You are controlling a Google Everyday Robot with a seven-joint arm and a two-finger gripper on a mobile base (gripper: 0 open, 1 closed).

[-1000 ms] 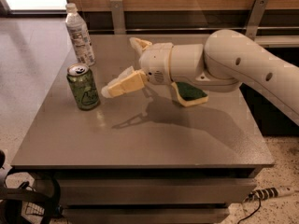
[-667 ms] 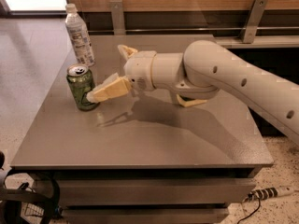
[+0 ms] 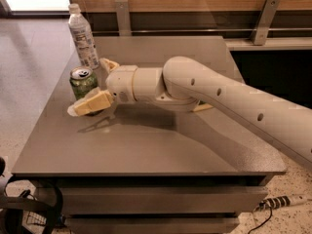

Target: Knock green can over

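The green can [image 3: 83, 81] stands upright near the left edge of the grey table [image 3: 161, 150], its silver pull-tab top showing. My gripper [image 3: 88, 87] is open and right at the can. The near finger [image 3: 92, 104] lies across the front of the can's lower part and hides it. The far finger [image 3: 108, 64] sits just behind and to the right of the can. I cannot tell whether either finger touches the can. The cream arm [image 3: 219, 96] reaches in from the right.
A clear plastic bottle [image 3: 83, 35] with a white cap stands just behind the can. A sliver of the yellow sponge [image 3: 204, 107] shows under the arm. The table's left edge is close to the can. A power strip [image 3: 280, 201] lies on the floor at the lower right.
My gripper has moved left across the table until its fingers are at the can. The can still stands in the same spot.
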